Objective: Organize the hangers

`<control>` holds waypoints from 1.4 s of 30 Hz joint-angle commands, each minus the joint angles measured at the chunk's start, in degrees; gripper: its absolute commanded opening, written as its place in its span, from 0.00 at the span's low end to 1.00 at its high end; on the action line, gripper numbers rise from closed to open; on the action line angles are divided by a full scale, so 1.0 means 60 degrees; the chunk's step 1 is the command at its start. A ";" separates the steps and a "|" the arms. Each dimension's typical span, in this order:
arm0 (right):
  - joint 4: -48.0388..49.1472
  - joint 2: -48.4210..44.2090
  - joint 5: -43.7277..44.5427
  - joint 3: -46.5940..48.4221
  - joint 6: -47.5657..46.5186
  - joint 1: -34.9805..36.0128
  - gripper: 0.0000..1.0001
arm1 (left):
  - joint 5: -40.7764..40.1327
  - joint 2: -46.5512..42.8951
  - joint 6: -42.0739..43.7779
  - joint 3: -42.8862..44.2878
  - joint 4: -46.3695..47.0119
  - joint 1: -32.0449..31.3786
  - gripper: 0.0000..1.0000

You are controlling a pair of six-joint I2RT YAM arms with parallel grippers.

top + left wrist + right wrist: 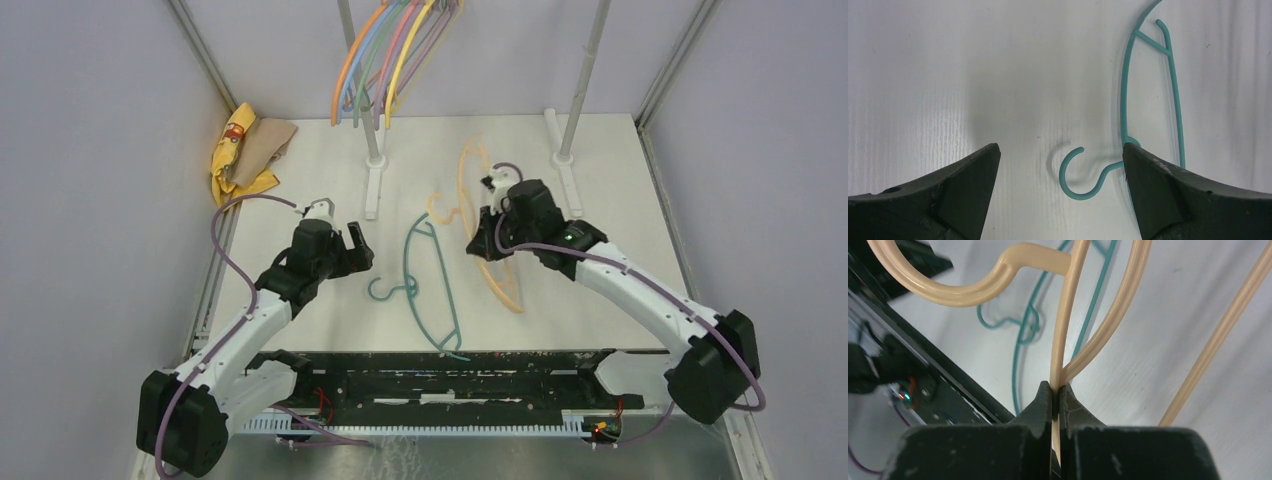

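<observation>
The grip on the peach hanger (pixel 1064 340) looks like the weak spot. The right arm's (pixel 640 290) jaws are shut on one thin bar of it, pinching only at their very tips, with the second bar curving away just beside the pinch. A round bar held that way could pivot or slide out as soon as the arm swings. Its hook (pixel 973 287) hangs over the teal hanger (pixel 406 270), which lies flat on the worktop (pixel 300 180) between the two arms, so a low or sideways lift might snag the teal one and drag it along. Further on, the bundle of hangers on the rack (pixel 385 60) at the back is crowded, and a swinging hook could knock against them or miss the rail. The right arm reaches forward and inward from its base, wrist bent down towards the middle of the worktop. The left arm (pixel 260 310) stretches forward, its jaws spread wide and holding nothing, poised beside the teal hook (pixel 1068 189). If both wrists came nearer, they could clip each other.
</observation>
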 commanded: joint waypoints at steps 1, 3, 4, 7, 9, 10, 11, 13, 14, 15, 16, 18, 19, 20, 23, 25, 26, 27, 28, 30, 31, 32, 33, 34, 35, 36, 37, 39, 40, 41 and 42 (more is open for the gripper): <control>0.2215 -0.0853 -0.1198 0.0021 0.2459 -0.1306 0.01 | 0.0021 -0.0313 -0.0329 0.0050 0.0341 0.0039 0.99; 0.3266 -0.0803 -0.1809 0.0152 0.3303 -0.1828 0.01 | 0.0030 -0.0360 -0.0331 0.0061 0.0349 0.0035 0.99; 0.3773 -0.0620 -0.2079 0.0328 0.3715 -0.2017 0.00 | 0.0032 -0.0374 -0.0331 0.0075 0.0333 0.0035 0.99; 0.5552 0.0270 -0.2970 0.1121 0.5153 -0.2532 0.00 | 0.0030 -0.0374 -0.0338 0.0119 0.0325 0.0036 0.99; 0.7032 0.1012 -0.3452 0.1934 0.6320 -0.2769 0.00 | 0.0039 -0.0400 -0.0345 0.0173 0.0312 0.0029 0.99; 0.7611 0.1411 -0.3575 0.2402 0.6967 -0.2872 0.00 | 0.0044 -0.0417 -0.0346 0.0199 0.0298 0.0034 0.99; 0.8043 0.1725 -0.3572 0.2903 0.7198 -0.2898 0.01 | 0.0041 -0.0421 -0.0346 0.0228 0.0282 0.0035 0.99; 0.8006 0.2326 -0.3386 0.4072 0.7273 -0.2916 0.00 | 0.0055 -0.0417 -0.0334 0.0313 0.0238 0.0031 0.99; 0.7915 0.2590 -0.3312 0.4700 0.7278 -0.2913 0.01 | 0.0055 -0.0421 -0.0311 0.0357 0.0201 0.0038 0.99; 0.7908 0.2870 -0.3241 0.5214 0.7321 -0.2913 0.01 | 0.0039 -0.0427 -0.0295 0.0401 0.0171 0.0043 0.99; 0.7880 0.3121 -0.3202 0.5802 0.7376 -0.2918 0.00 | 0.0000 -0.0435 -0.0281 0.0433 0.0129 0.0036 0.99; 0.7741 0.3733 -0.3154 0.6893 0.7519 -0.2918 0.01 | -0.0060 -0.0484 -0.0245 0.0484 0.0069 0.0035 0.99; 0.7720 0.3996 -0.3116 0.7389 0.7604 -0.2926 0.00 | -0.0086 -0.0505 -0.0208 0.0500 0.0057 0.0035 0.99; 0.7686 0.4275 -0.3104 0.7828 0.7708 -0.2925 0.01 | -0.0100 -0.0509 -0.0202 0.0527 0.0043 0.0042 0.99; 0.7654 0.5001 -0.3028 0.8790 0.7995 -0.2936 0.01 | -0.0155 -0.0453 -0.0144 0.0611 -0.0024 0.0043 0.99; 0.7476 0.5320 -0.2859 0.9236 0.8057 -0.2926 0.00 | -0.0188 -0.0426 -0.0105 0.0667 -0.0046 0.0035 0.99; 0.7375 0.5465 -0.2798 0.9410 0.8061 -0.2927 0.00 | -0.0190 -0.0422 -0.0090 0.0676 -0.0047 0.0035 0.99; 0.7310 0.5614 -0.2750 0.9582 0.8095 -0.2931 0.01 | -0.0203 -0.0422 -0.0076 0.0694 -0.0060 0.0035 0.99; 0.7252 0.5764 -0.2718 0.9739 0.8114 -0.2920 0.00 | -0.0208 -0.0409 -0.0068 0.0711 -0.0061 0.0024 0.99; 0.7232 0.5999 -0.2628 0.9997 0.8210 -0.2927 0.00 | -0.0228 -0.0407 -0.0054 0.0723 -0.0090 0.0035 0.99; 0.7233 0.6091 -0.2582 1.0133 0.8249 -0.2925 0.00 | -0.0244 -0.0420 -0.0045 0.0736 -0.0102 0.0035 0.99; 0.7260 0.6179 -0.2532 1.0233 0.8265 -0.2931 0.00 | -0.0266 -0.0425 -0.0039 0.0742 -0.0125 0.0035 0.99; 0.7255 0.6269 -0.2480 1.0348 0.8270 -0.2928 0.00 | -0.0287 -0.0435 -0.0038 0.0750 -0.0141 0.0031 0.99; 0.7238 0.6362 -0.2454 1.0498 0.8284 -0.2927 0.00 | -0.0308 -0.0435 -0.0027 0.0740 -0.0156 0.0034 0.99; 0.7208 0.6449 -0.2445 1.0648 0.8282 -0.2929 0.01 | -0.0324 -0.0449 -0.0029 0.0739 -0.0163 0.0035 0.99; 0.7199 0.6529 -0.2425 1.0760 0.8320 -0.2927 0.01 | -0.0344 -0.0469 -0.0037 0.0735 -0.0164 0.0035 0.99; 0.7246 0.6624 -0.2416 1.0846 0.8356 -0.2927 0.01 | -0.0357 -0.0468 -0.0034 0.0708 -0.0164 0.0031 0.99; 0.7277 0.6735 -0.2414 1.0973 0.8428 -0.2931 0.00 | -0.0378 -0.0485 -0.0052 0.0673 -0.0164 0.0035 0.99; 0.7228 0.6779 -0.2381 1.1021 0.8441 -0.2931 0.00 | -0.0387 -0.0496 -0.0052 0.0659 -0.0164 0.0035 0.99; 0.7125 0.6823 -0.2359 1.1058 0.8442 -0.2928 0.01 | -0.0396 -0.0484 -0.0053 0.0648 -0.0164 0.0035 0.99; 0.6989 0.6875 -0.2305 1.1092 0.8443 -0.2931 0.01 | -0.0384 -0.0470 -0.0053 0.0650 -0.0164 0.0033 0.99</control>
